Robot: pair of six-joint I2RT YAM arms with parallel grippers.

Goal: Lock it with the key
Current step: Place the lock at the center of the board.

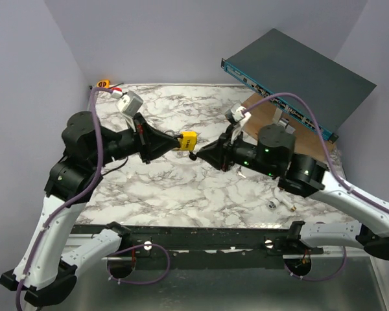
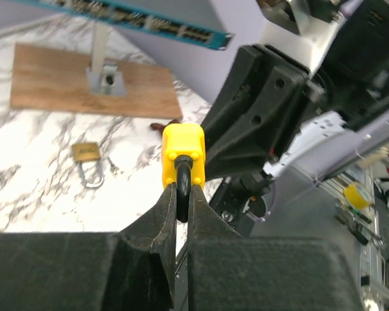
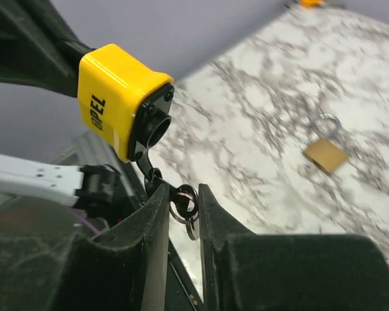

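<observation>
Left gripper (image 2: 181, 194) is clenched on the black shackle (image 2: 181, 184) of the yellow padlock (image 2: 183, 148) and holds it in the air over the middle of the table (image 1: 181, 188), body pointing right.

Right gripper (image 3: 183, 194) faces it from the right, fingers narrowed around the key ring (image 3: 185, 206). The key (image 3: 148, 170) runs from there up to the lock's black end face. Can't tell if the pads actually pinch the key or only bracket the ring. Can't tell if the blade is seated in the keyway either.

Handling, as I judge it:
- The padlock is rigid, with a smooth plastic-looking shell and some weight for its size. The shackle is a good hold but can pivot in the jaws under torque.
- The key is small, thin and stiff. Grip the flat head, not the ring, because the ring dangles and passes no twist.
- Turn about the keyway axis only. Side load could bend the key or swing the lock.

Further out, a brass padlock (image 3: 325, 154) lies flat on the table, well apart from both grippers. A network switch (image 1: 298, 71) on a wooden board (image 2: 65, 81) sits far right.
</observation>
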